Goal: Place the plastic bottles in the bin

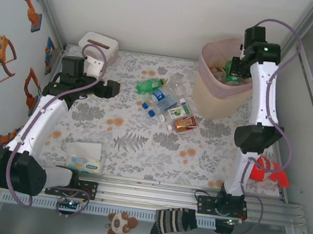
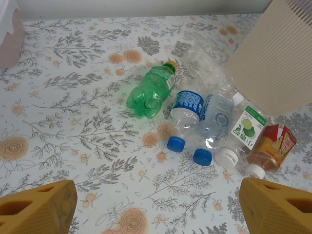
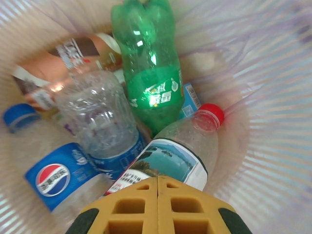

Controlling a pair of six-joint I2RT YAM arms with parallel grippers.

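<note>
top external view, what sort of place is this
Probably a robot test cell: white panel walls box in a floral-covered table, and the left arm and right arm are bolted to an aluminium rail.

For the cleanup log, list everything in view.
table: one, floral cover
bin: one, beige with pink liner, far right
loose bottles: six, one green, one amber, four clear, clustered beside bin
binned bottles: at least five, green and clear, inside bin
tissue box: one, white, far left
tissue pack: one, white-green, near left
sock: one, striped, below front rail
plush toy: one, brown-white, beside sock
red object: one, near right edge
left gripper: one, open, facing loose bottles
right gripper: one, shut, above binned bottles
</note>
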